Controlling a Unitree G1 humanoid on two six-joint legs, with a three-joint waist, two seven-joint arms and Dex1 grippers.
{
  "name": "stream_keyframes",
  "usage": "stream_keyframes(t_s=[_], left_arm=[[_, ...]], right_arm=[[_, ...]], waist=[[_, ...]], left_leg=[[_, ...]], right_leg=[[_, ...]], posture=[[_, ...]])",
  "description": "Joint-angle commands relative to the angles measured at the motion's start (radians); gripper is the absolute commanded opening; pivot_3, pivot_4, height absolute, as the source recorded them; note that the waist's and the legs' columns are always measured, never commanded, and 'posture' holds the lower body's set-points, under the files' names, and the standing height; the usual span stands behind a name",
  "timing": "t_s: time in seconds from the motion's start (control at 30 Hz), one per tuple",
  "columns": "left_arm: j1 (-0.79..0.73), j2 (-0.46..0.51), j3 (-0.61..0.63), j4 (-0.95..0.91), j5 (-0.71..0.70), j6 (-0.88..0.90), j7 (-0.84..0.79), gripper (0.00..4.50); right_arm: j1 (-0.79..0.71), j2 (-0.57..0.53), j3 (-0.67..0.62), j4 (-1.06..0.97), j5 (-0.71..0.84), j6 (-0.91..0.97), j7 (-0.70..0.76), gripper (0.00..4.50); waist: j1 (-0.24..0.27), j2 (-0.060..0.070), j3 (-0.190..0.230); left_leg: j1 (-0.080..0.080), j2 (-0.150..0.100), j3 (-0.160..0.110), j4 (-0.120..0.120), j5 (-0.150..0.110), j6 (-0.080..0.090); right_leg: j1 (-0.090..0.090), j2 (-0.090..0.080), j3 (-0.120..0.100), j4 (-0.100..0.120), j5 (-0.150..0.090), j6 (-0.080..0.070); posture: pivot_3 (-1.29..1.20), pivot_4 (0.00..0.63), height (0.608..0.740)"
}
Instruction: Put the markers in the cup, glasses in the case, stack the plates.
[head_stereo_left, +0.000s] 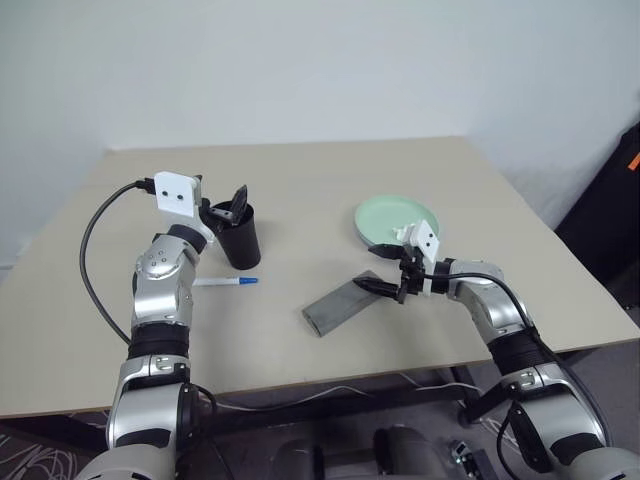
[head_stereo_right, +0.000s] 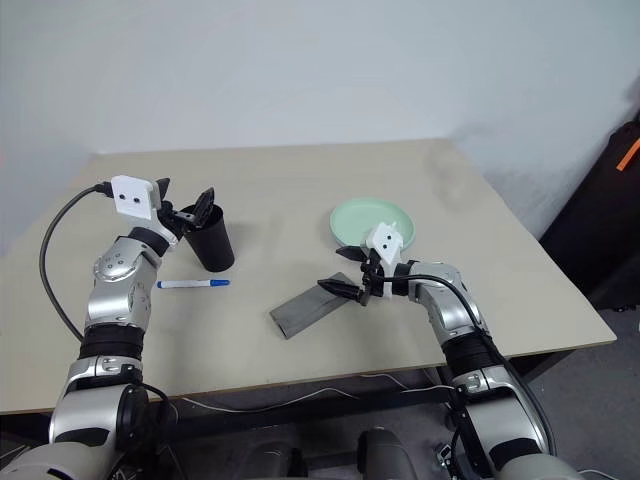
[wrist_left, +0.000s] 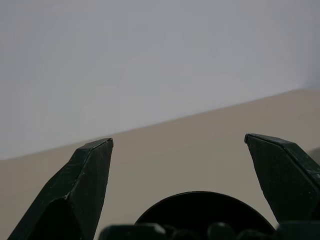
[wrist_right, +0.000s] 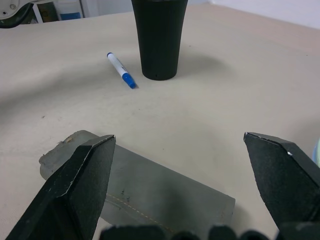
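The black cup (head_stereo_left: 240, 243) stands on the table's left side. My left gripper (head_stereo_left: 222, 204) hovers just over its rim, open, and the left wrist view shows the cup's rim (wrist_left: 200, 205) low between the two fingers. One marker (head_stereo_left: 226, 282), white with a blue cap, lies flat on the table in front of the cup. The grey case (head_stereo_left: 338, 306) lies shut near the middle. My right gripper (head_stereo_left: 378, 272) stands open over the case's far end, holding nothing. A mint green plate (head_stereo_left: 392, 214) sits behind it. The glasses are out of view.
The beige table (head_stereo_left: 300, 180) has bare room at the back and along the front left. A cable (head_stereo_left: 95, 260) loops off my left wrist. A dark object (head_stereo_left: 615, 215) stands beyond the table's right edge.
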Motion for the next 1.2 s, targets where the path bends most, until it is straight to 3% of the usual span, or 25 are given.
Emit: stream_keyframes(t_s=[0.03, 0.9, 0.97, 1.1, 1.2], left_arm=[[-0.013, 0.005, 0.011, -0.049, -0.012, -0.006, 0.000, 4.48], [-0.013, 0.006, 0.011, -0.049, -0.013, -0.006, 0.000, 4.48], [-0.022, 0.036, 0.024, -0.056, -0.041, 0.002, -0.055, 4.48], [-0.044, 0.266, 0.040, -0.142, -0.198, 0.184, -0.447, 4.48], [-0.029, 0.341, 0.014, -0.189, -0.235, 0.243, -0.576, 4.48]], right_arm=[[-0.038, -0.005, -0.014, -0.013, 0.000, -0.021, 0.001, 4.46], [-0.038, -0.005, -0.014, -0.012, 0.000, -0.022, 0.001, 4.46], [-0.039, -0.004, -0.013, -0.012, -0.001, -0.021, 0.000, 4.46], [-0.045, -0.005, -0.010, -0.003, -0.003, -0.024, 0.004, 4.46], [-0.050, -0.004, -0.010, 0.005, -0.003, -0.028, 0.005, 4.46]], waist=[[0.000, 0.000, 0.000], [0.000, 0.000, 0.000], [0.000, 0.000, 0.000], [-0.010, -0.002, 0.001], [-0.015, -0.001, 0.001]], left_leg=[[0.000, 0.000, 0.000, 0.000, 0.000, 0.000], [-0.002, -0.001, 0.000, -0.005, 0.000, 0.000], [-0.002, -0.001, 0.000, -0.005, 0.000, 0.000], [-0.002, 0.002, 0.003, -0.005, -0.001, -0.001], [-0.001, 0.003, 0.002, -0.006, -0.002, -0.003]], right_leg=[[0.000, 0.000, 0.000, 0.000, 0.000, 0.000], [0.001, 0.000, -0.001, -0.010, 0.001, -0.001], [0.001, 0.001, -0.001, -0.010, 0.001, -0.001], [-0.002, 0.004, -0.001, -0.010, 0.002, -0.003], [-0.001, 0.004, -0.002, -0.010, 0.002, -0.003]], posture=[[0.00, 0.000, 0.720], [0.00, 0.000, 0.720], [0.00, 0.000, 0.720], [0.00, 0.000, 0.720], [0.00, 0.000, 0.720]])
